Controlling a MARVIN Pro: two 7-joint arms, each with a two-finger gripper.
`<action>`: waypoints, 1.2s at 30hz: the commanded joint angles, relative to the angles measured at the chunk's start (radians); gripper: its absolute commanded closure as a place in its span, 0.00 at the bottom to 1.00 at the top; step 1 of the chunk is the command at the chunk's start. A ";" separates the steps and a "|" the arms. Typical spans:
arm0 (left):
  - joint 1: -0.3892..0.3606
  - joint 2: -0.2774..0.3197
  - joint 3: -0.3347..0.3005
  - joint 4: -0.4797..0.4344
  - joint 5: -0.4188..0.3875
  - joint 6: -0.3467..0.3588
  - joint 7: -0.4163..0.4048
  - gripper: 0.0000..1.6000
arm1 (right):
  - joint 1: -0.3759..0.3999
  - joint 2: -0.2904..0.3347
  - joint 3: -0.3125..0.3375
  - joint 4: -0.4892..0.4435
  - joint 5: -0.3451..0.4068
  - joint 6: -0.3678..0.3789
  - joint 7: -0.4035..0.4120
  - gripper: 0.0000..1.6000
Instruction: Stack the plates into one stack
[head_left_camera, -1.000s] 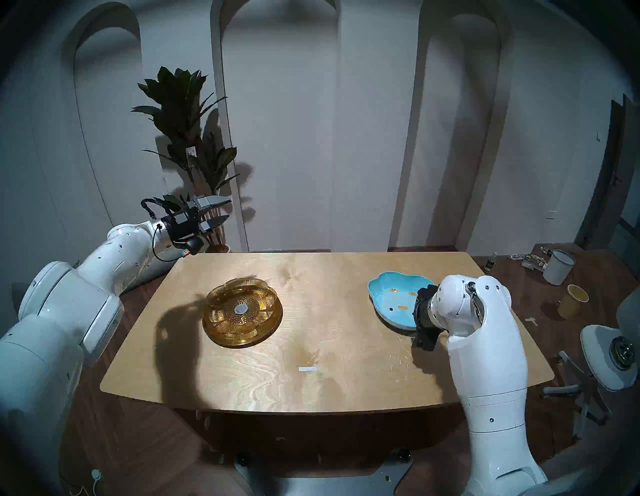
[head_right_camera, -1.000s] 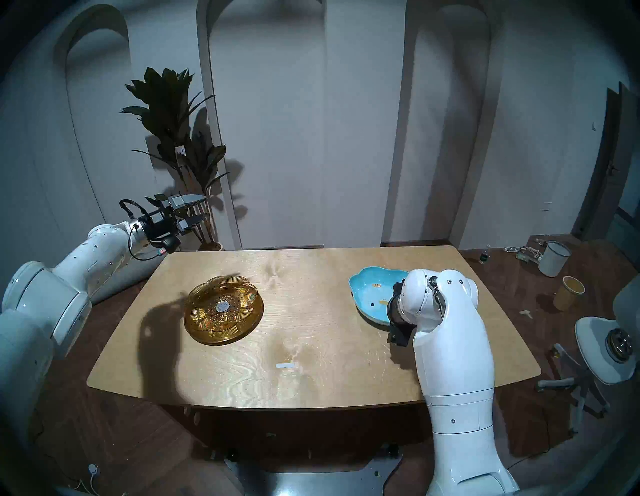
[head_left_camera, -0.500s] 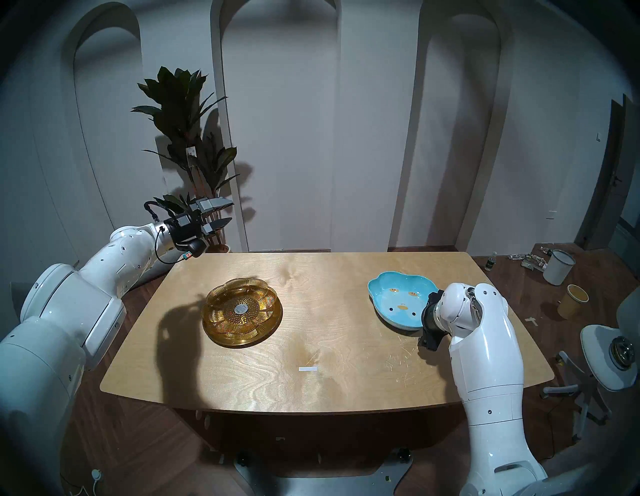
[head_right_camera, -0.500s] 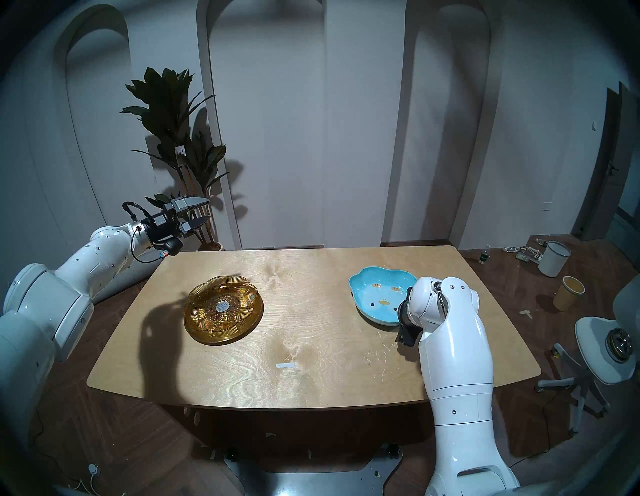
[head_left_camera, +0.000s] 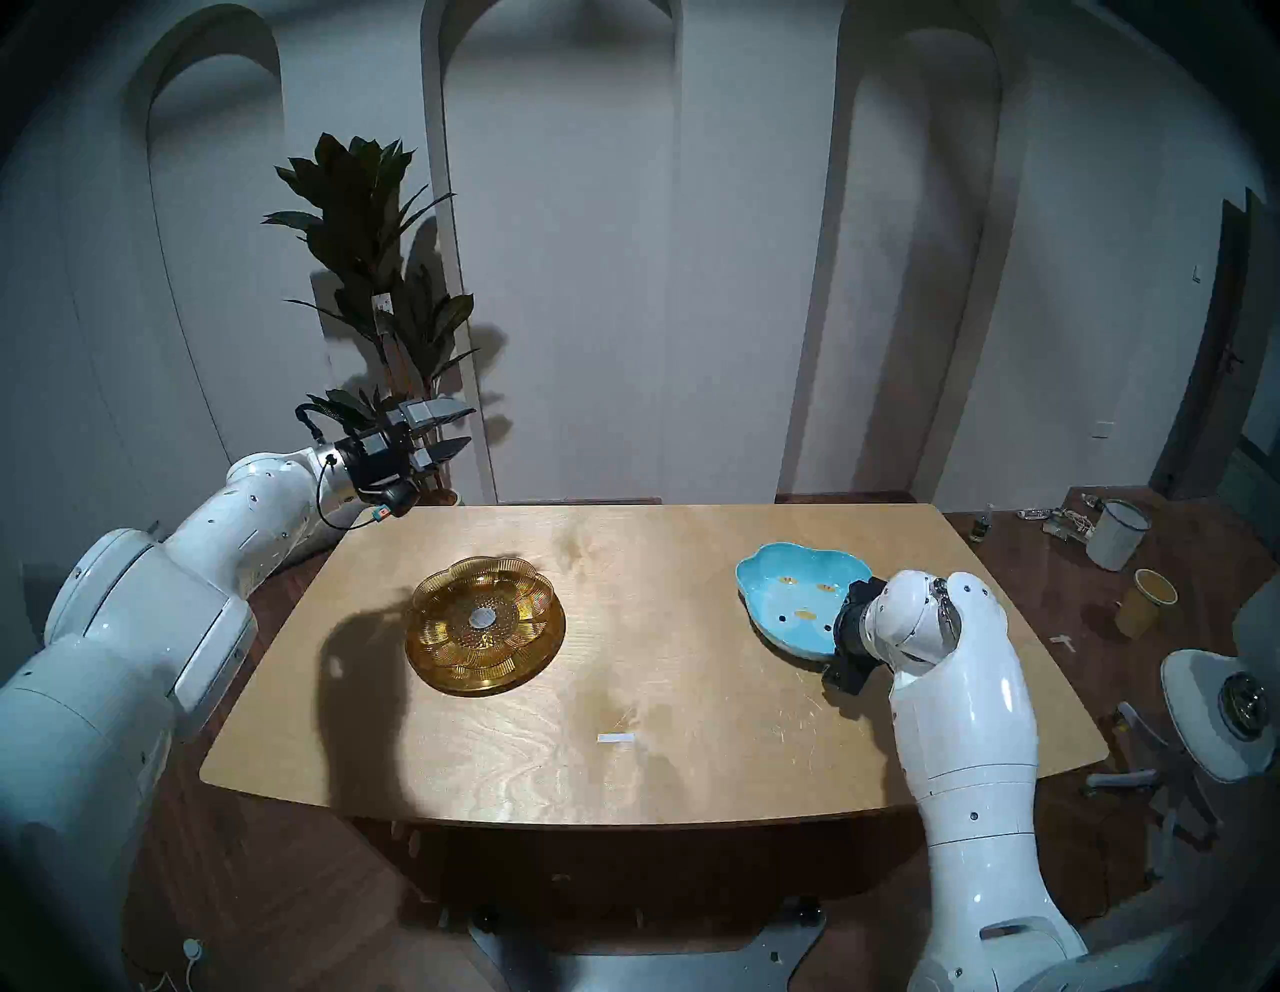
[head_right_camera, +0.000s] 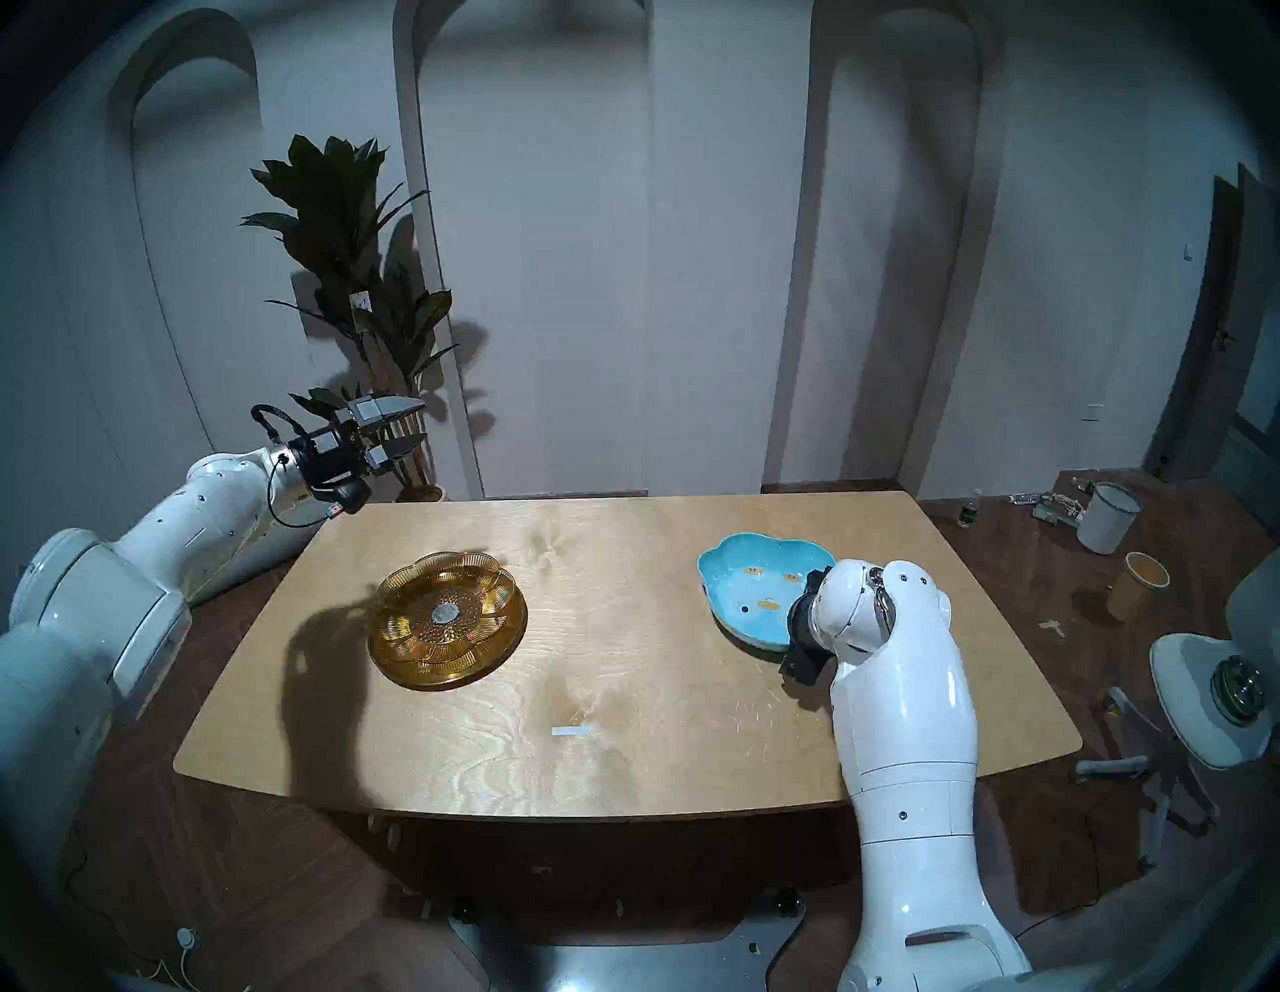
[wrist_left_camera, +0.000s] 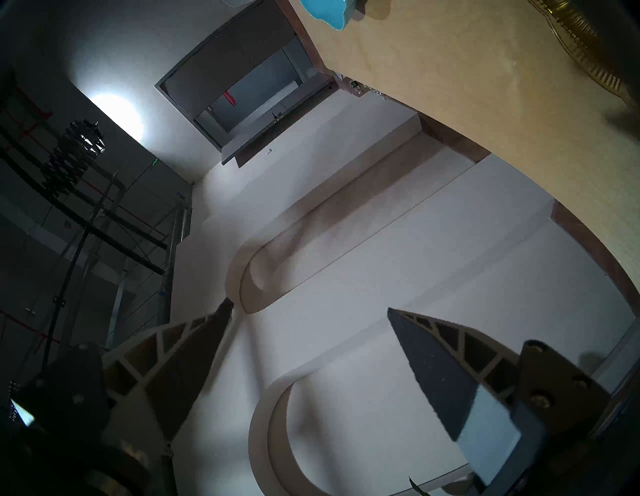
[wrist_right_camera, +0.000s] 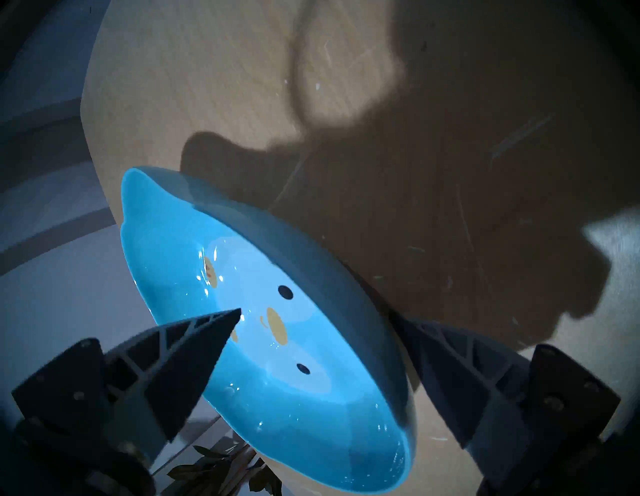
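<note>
The amber ribbed flower plate (head_left_camera: 450, 627), with a grey centre sticker, lies on the round gold metal plate (head_left_camera: 547, 654) on the left-centre of the table (head_left_camera: 623, 776). The light-blue lobed dish (head_left_camera: 789, 596) with yellow marks lies at the right. My right gripper (head_left_camera: 846, 609) is at the dish's near-right rim. In the right wrist view the right gripper (wrist_right_camera: 318, 313) is open and straddles the rim of the blue dish (wrist_right_camera: 277, 363), with one finger over its inside and one outside. My left gripper (head_left_camera: 460, 429) is open and empty in the air off the table's far left corner.
A white tape strip (head_left_camera: 616, 738) lies near the table's front middle. A potted plant (head_left_camera: 374, 228) stands behind the far left corner. A white bucket (head_left_camera: 1116, 533), a yellow cup (head_left_camera: 1146, 603) and a chair (head_left_camera: 1219, 713) are on the floor at the right.
My right gripper drew back to the right, then came back onto the blue dish's rim. My left gripper drifted slightly right. No plate has visibly moved.
</note>
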 joint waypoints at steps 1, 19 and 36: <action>-0.023 -0.008 0.006 -0.005 0.005 0.001 0.065 0.00 | 0.006 -0.016 0.005 0.015 0.013 -0.002 0.031 0.00; -0.026 -0.014 0.009 0.003 -0.002 0.001 0.045 0.00 | 0.030 -0.023 -0.041 -0.045 0.010 0.027 0.041 1.00; -0.051 -0.016 -0.015 0.009 -0.018 -0.039 -0.042 0.00 | 0.204 -0.109 -0.210 0.048 -0.008 0.027 0.046 1.00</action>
